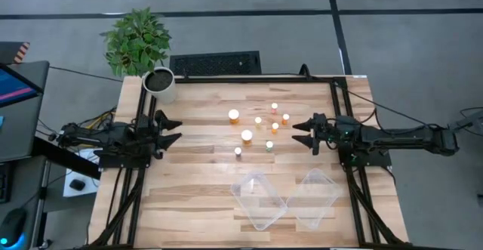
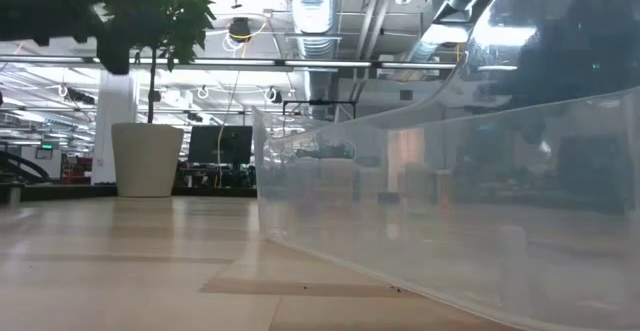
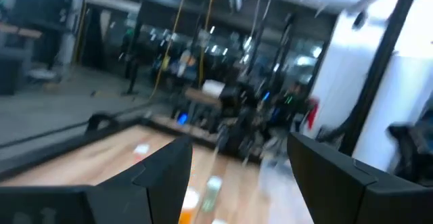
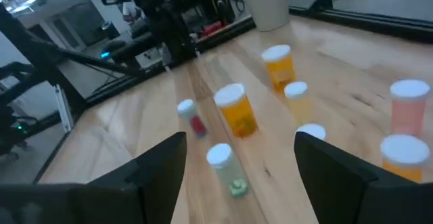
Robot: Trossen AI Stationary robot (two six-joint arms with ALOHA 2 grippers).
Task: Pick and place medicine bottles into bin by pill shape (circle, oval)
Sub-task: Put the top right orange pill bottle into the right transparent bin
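Note:
Several small medicine bottles with white caps stand upright on the wooden table's middle (image 1: 256, 125); two larger orange ones (image 1: 234, 116) (image 1: 247, 136) are among them. They also show in the right wrist view (image 4: 237, 109). My left gripper (image 1: 175, 130) is open and empty at the table's left side, pointing toward the bottles. My right gripper (image 1: 298, 133) is open and empty at the right side, just right of the bottles.
Two clear plastic bins (image 1: 260, 197) (image 1: 313, 195) lie at the table's near side; one fills the low view (image 2: 450, 201). A white plant pot (image 1: 160, 84) with a green plant (image 1: 136, 40) stands at the far left corner.

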